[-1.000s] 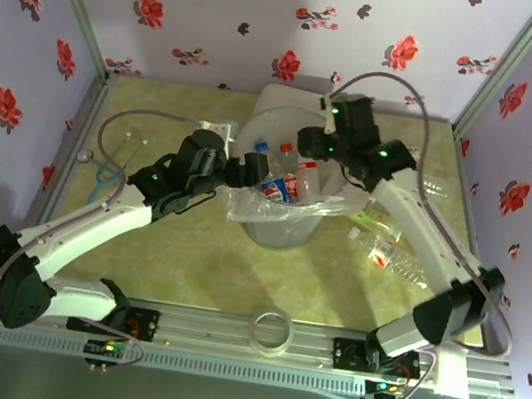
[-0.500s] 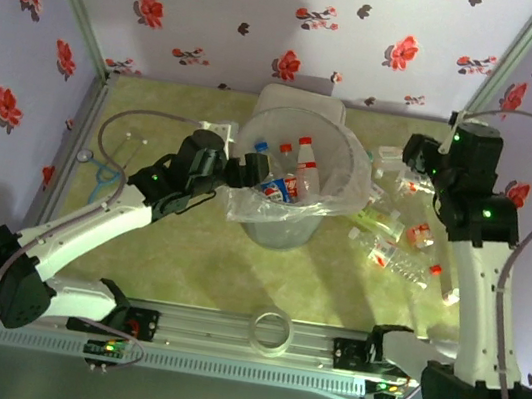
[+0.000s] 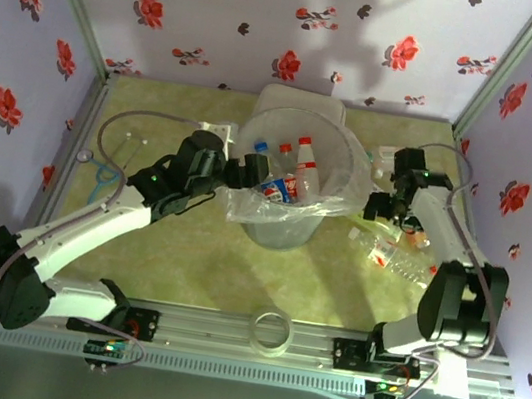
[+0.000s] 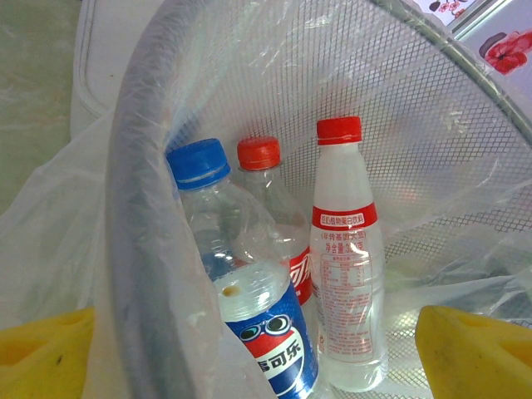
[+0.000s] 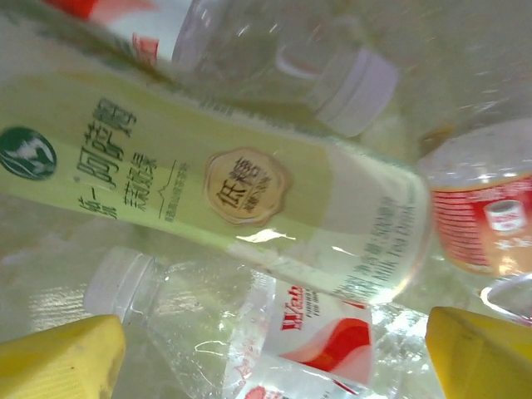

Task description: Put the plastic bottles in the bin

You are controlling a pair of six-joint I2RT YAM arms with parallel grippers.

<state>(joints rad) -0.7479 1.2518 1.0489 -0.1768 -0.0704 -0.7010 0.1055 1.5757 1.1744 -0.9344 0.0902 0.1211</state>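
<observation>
Plastic bottles upright in bin, blue-capped one partly hidden

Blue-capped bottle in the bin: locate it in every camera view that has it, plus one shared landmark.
Top external: the blue-capped bottle, picture centre, leftmost of three caps.
Left wrist: left of centre, just inside the bin rim.
Shared landmark: the white-label red-capped bottle to its right.

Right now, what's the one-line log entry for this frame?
bin: three bottles standing inside | left gripper: open, at bin rim | right gripper: open, above loose bottles on table
</observation>
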